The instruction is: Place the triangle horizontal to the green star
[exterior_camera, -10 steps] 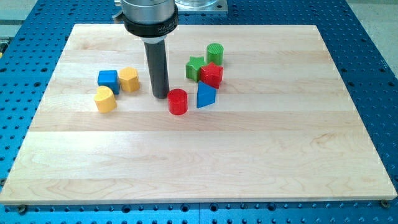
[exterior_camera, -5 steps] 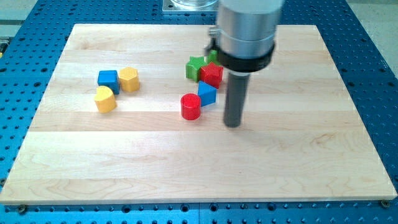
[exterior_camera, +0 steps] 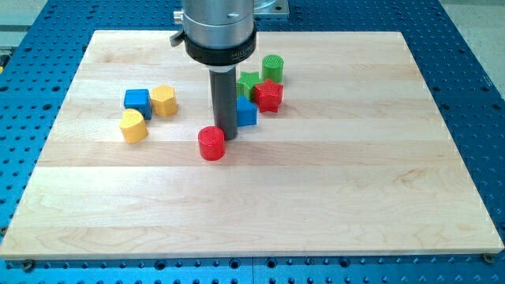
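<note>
One step remains: my tip (exterior_camera: 226,135), bare with nothing gripped, touches the blue triangle (exterior_camera: 246,113), still nearer than the green star (exterior_camera: 248,82).

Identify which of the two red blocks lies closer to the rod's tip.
The red cylinder, just below-left of my tip. The red star sits farther off to the right, beside the green star.

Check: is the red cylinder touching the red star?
No. The red cylinder sits apart, toward the view's bottom left of the red star.
</note>
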